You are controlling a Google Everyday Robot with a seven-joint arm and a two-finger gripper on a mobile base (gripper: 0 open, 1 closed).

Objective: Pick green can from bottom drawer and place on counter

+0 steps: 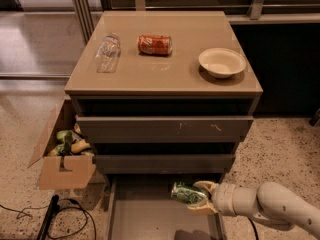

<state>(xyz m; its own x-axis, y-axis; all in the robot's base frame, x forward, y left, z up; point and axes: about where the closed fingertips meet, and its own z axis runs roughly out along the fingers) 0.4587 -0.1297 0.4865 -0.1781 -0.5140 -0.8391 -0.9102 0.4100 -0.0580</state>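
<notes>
The green can point(184, 193) lies on its side in the air just above the open bottom drawer point(145, 215) of the drawer cabinet point(165, 129), towards the cabinet's right side and out in front of its middle drawer point(165, 163). The gripper point(196, 197) comes in from the cabinet's right and holds it, one pale finger over the top of the can and one beneath, the jaws closed on its body. Gripped across its round side like this, the can juts out sideways from the fingers, so it has to be kept clear of the cabinet's front as it rises to the top.

By my reading, the can is lifted off the drawer floor and the placing has not begun. The two upper drawer fronts are behind the can, so a straight lift would probably clear them, though pulling out away from the cabinet first looks the safer way.

The counter point(165, 76), the cabinet's tan top, already carries three things: a clear plastic bottle point(107, 52) lying at its left, a red can point(155, 44) on its side near the middle back, and a pale bowl point(222, 62) at its right. The front middle of the top is bare and looks like the easiest spot to set the can.

To the cabinet's left, on the speckled floor, stands an open cardboard box point(65, 170) with items inside, and dark cables point(30, 216) trail nearby, well away from the arm.
</notes>
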